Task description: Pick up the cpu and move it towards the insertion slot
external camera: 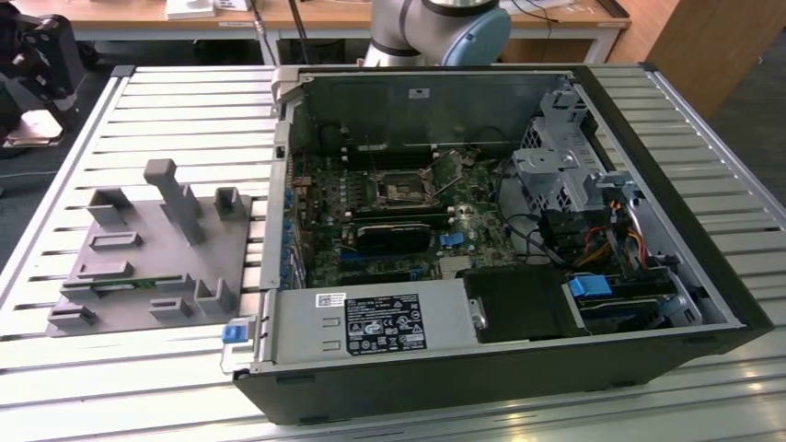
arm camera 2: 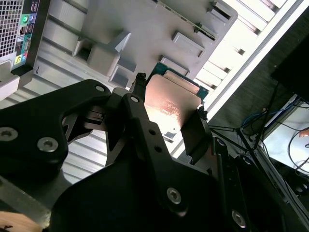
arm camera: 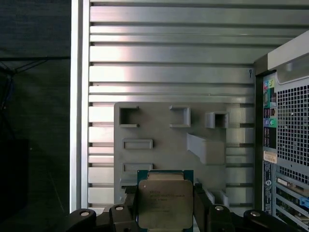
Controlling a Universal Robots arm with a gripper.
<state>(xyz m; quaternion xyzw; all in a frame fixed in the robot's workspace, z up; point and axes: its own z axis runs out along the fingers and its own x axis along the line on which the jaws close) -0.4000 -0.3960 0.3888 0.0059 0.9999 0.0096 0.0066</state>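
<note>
Tool (arm camera 2: 170, 99) holds cpu (arm camera: 165, 200) w/ printed top.

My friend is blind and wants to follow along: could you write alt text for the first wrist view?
A black pincer grips a square silvery cpu by two opposite edges, with a grey plastic fixture beyond it. The fixture lies on a slatted metal table, beside a computer case with a perforated back.

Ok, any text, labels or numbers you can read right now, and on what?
Nothing reads clearly.
cpu lid: faint print lines, too blurred.
Power supply label: dense print and symbols, too small.
White sticker beside it: too small.
Pale sticker on the computer case's rear panel: blurred.
</note>
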